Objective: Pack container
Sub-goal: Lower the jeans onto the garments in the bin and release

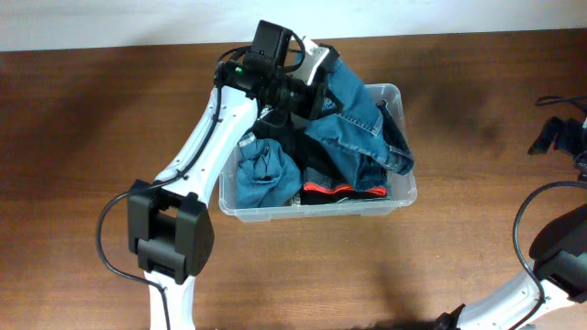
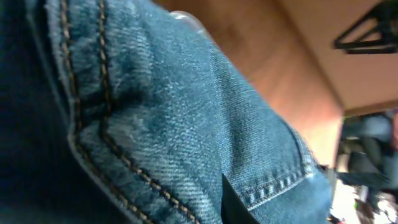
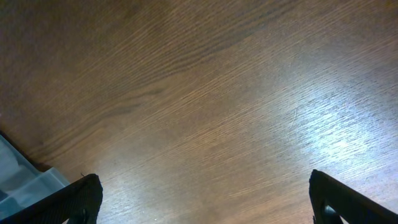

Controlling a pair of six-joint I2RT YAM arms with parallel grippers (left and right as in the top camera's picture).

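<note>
Bin first: large clear plastic rectangular bin w/ rounded corners sits approx mid-table on brown wood table, stuffed w/ clothes. Blue denim jeans lie across the top, heaped at far side & drooping over right rim. Crumpled teal-blue cloth is in front-left part; black garment w/ red-orange band runs along front wall. Left claw reaches over bin's far side, buried in the denim. Left wrist cam shows only jeans close up, seams & stitching; claw is nearly closed, gripping the denim. Right claw is at right table edge, well apart from bin. Its wrist cam shows fingers spread wide, nothing btwn them, bare wood below, corner of bin at lower left.
</note>
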